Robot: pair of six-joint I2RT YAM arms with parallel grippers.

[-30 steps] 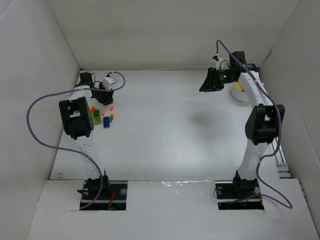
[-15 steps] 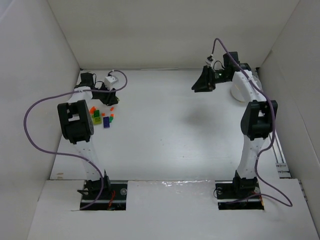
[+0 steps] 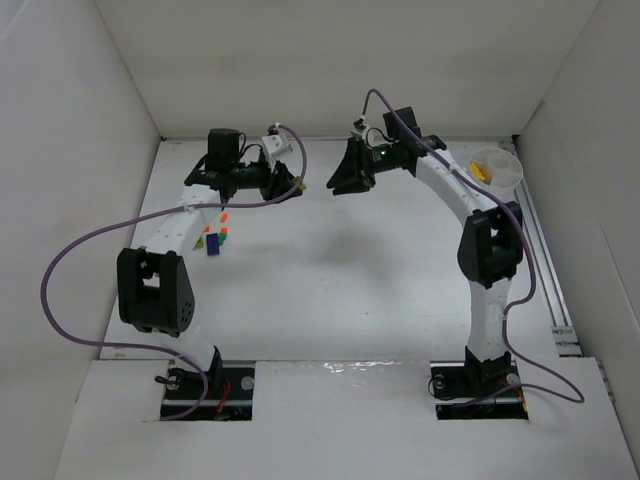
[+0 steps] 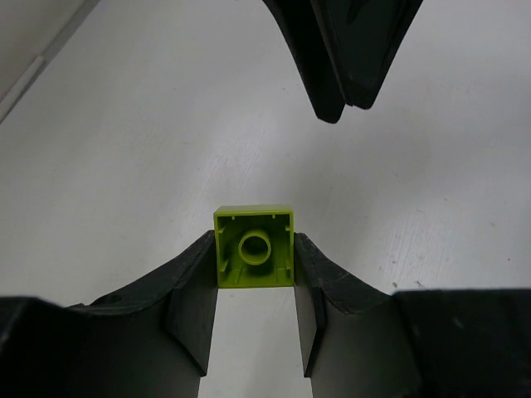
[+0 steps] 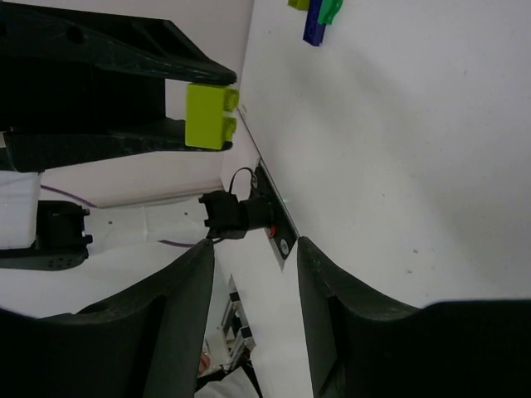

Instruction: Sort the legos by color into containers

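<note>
A lime green lego (image 4: 254, 247) is pinched between my left gripper's fingers, hollow underside toward the camera. My left gripper (image 3: 297, 185) (image 4: 254, 249) is shut on it above the table's back middle. The same green lego (image 5: 210, 116) shows in the right wrist view, in front of my right gripper (image 5: 253, 253). My right gripper (image 3: 338, 180) faces the left one a short gap away, open and holding nothing. Other legos (image 3: 216, 237) in blue, green and orange lie at the left. The white divided cup (image 3: 497, 168) stands at the back right with a yellow piece in it.
White walls close in the table (image 3: 330, 280) on the left, back and right. A metal rail (image 3: 555, 290) runs along the right edge. Purple cables (image 3: 70, 260) loop off both arms. A blue and a green brick (image 5: 319, 18) show at the top of the right wrist view.
Both arms swung in toward the back middle. The left gripper left the pile carrying the green lego. The right gripper moved left off the cup, which now shows fully.
</note>
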